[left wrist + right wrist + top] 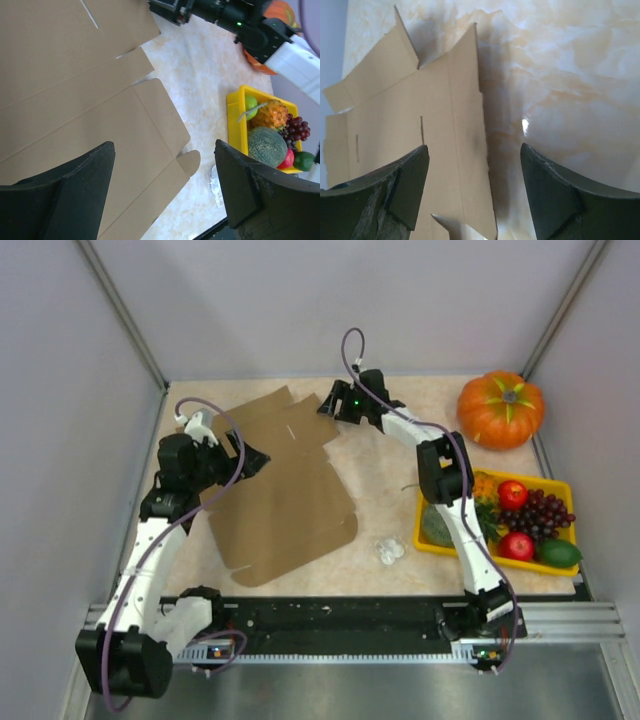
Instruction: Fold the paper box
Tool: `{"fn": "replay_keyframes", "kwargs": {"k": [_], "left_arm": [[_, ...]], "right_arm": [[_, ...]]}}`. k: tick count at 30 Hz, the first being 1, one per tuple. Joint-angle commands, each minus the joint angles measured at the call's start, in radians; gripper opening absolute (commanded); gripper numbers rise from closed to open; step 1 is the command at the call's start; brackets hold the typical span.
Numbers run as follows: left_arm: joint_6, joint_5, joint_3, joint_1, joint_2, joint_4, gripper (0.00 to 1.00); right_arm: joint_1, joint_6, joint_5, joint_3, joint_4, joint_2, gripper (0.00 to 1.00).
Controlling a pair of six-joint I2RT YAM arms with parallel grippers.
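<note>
Lying unfolded, plain brown paper box (pixel 285 485) — left gripper (pixel 164 147) and right gripper (pixel 475 150) both spread wide, holding nothing

The right gripper (pixel 473 150) hangs over the right edge of the paper box (pixel 440 100), its dark fingers (pixel 555 195) spread wide with that edge between them. The brown sheet lies on the marbled table (pixel 570 75), with notched flaps toward the top and two short slits (pixel 421 130) in its face.
</note>
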Motion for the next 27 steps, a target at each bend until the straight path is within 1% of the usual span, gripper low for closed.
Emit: {"fn": "replay_keyframes", "kwargs": {"k": [1, 2, 4, 5, 7, 9, 10, 11, 13, 14, 15, 17, 18, 19, 20, 21, 22, 23, 24, 25, 27], "left_arm": [[0.052, 0.025, -0.003, 0.002, -0.084, -0.046, 0.84], [0.058, 0.010, -0.003, 0.002, -0.104, -0.066, 0.84], [0.075, -0.004, 0.004, 0.002, -0.118, -0.085, 0.84], [0.080, -0.012, 0.010, 0.002, -0.118, -0.091, 0.84], [0.080, -0.038, 0.027, 0.004, -0.105, -0.113, 0.84], [0.045, -0.064, 0.043, 0.007, -0.089, -0.123, 0.84], [0.035, -0.067, 0.056, 0.011, -0.073, -0.119, 0.84], [0.029, -0.078, 0.064, 0.014, -0.066, -0.117, 0.84], [-0.017, -0.149, 0.076, 0.033, -0.056, -0.103, 0.84], [-0.043, -0.166, 0.078, 0.047, -0.052, -0.096, 0.85], [-0.095, -0.161, 0.073, 0.101, -0.049, -0.077, 0.85], [-0.147, -0.092, 0.046, 0.163, -0.029, 0.019, 0.85], [-0.205, -0.069, 0.037, 0.239, -0.018, 0.044, 0.85], [-0.230, -0.009, 0.011, 0.275, 0.012, 0.082, 0.85], [-0.251, 0.023, -0.005, 0.310, 0.034, 0.196, 0.84], [-0.279, 0.059, -0.016, 0.370, 0.059, 0.250, 0.82], [-0.276, 0.089, -0.019, 0.393, 0.126, 0.322, 0.82], [-0.240, 0.118, -0.002, 0.412, 0.166, 0.363, 0.81], [-0.218, 0.116, 0.050, 0.441, 0.210, 0.357, 0.81], [-0.200, 0.125, 0.070, 0.456, 0.294, 0.361, 0.81], [-0.169, 0.197, 0.124, 0.482, 0.382, 0.436, 0.81]], "right_arm": [[0.007, 0.105, -0.125, 0.134, 0.049, 0.100, 0.68], [0.007, 0.127, -0.143, 0.131, 0.072, 0.114, 0.59], [0.009, 0.195, -0.217, 0.108, 0.217, 0.137, 0.51], [0.007, 0.217, -0.235, 0.098, 0.265, 0.140, 0.42], [0.007, 0.256, -0.278, 0.085, 0.335, 0.128, 0.32], [0.007, 0.254, -0.285, 0.082, 0.342, 0.097, 0.17], [0.005, 0.228, -0.276, 0.081, 0.331, 0.054, 0.11], [0.005, 0.208, -0.262, 0.082, 0.283, 0.022, 0.00], [-0.004, 0.153, -0.242, 0.056, 0.253, -0.041, 0.00], [-0.008, 0.145, -0.243, 0.038, 0.257, -0.117, 0.00], [-0.016, 0.129, -0.246, -0.008, 0.264, -0.150, 0.00], [-0.022, 0.110, -0.271, -0.081, 0.276, -0.254, 0.00], [-0.024, 0.096, -0.280, -0.106, 0.280, -0.288, 0.00], [-0.030, 0.067, -0.301, -0.134, 0.288, -0.317, 0.00], [-0.031, 0.055, -0.318, -0.196, 0.306, -0.345, 0.00], [-0.034, 0.047, -0.340, -0.229, 0.363, -0.398, 0.00], [-0.039, 0.049, -0.376, -0.259, 0.392, -0.417, 0.00], [-0.042, 0.053, -0.394, -0.307, 0.415, -0.435, 0.00], [-0.048, 0.061, -0.418, -0.323, 0.460, -0.460, 0.00], [-0.056, 0.066, -0.459, -0.341, 0.475, -0.474, 0.00], [-0.065, 0.088, -0.484, -0.411, 0.530, -0.518, 0.00]]}}
